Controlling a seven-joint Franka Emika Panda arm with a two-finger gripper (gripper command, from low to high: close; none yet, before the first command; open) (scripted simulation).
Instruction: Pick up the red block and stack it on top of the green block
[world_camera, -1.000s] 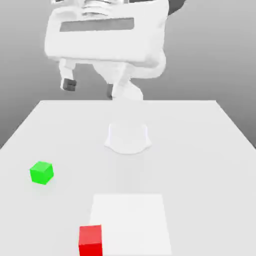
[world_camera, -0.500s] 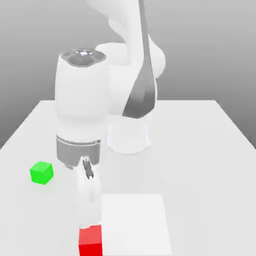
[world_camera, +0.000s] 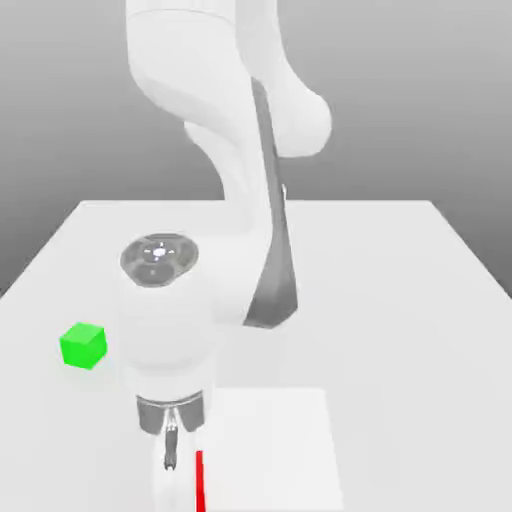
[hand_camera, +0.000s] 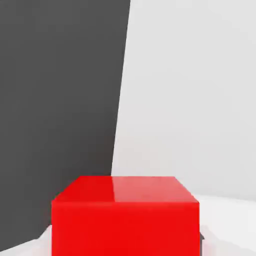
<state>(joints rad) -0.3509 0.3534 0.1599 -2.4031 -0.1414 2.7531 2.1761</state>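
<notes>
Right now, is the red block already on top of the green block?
No, the green block sits alone on the table, with the red block apart, under the gripper.

Plain bright red block (hand_camera: 125, 215), plain bright green block (world_camera: 83, 346), white arm (world_camera: 215, 150) and pale grey counter (world_camera: 400, 300).

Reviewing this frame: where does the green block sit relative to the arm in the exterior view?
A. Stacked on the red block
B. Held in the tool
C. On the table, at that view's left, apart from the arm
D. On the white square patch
C: the green block rests alone on the table at the exterior view's left, while the arm has come down over the red block.
</notes>
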